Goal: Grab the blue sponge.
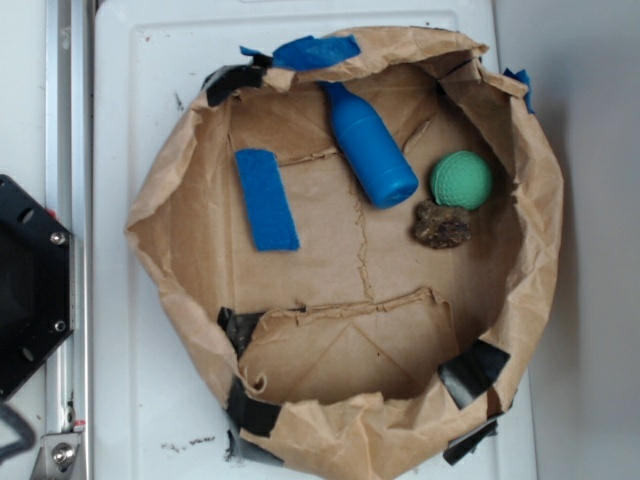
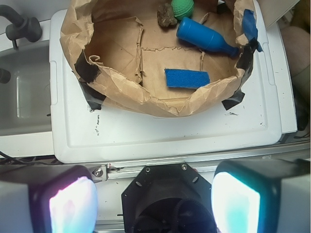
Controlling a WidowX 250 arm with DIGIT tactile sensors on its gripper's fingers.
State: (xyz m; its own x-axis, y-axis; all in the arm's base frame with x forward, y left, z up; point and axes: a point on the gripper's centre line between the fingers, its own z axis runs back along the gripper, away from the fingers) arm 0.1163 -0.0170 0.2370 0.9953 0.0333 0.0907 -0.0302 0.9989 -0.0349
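The blue sponge [image 1: 266, 199] lies flat on the floor of the paper bag [image 1: 160, 200], with bare brown paper all around it. The crumpled bag wall rises just beside the sponge on the side away from the blue bottle [image 1: 370, 146]. The bottle, green ball [image 1: 461, 180] and brown lump [image 1: 441, 224] sit apart from the sponge.

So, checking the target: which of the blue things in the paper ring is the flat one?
The blue sponge, a thin matte rectangle lying alone; the blue bottle is thick and rounded.
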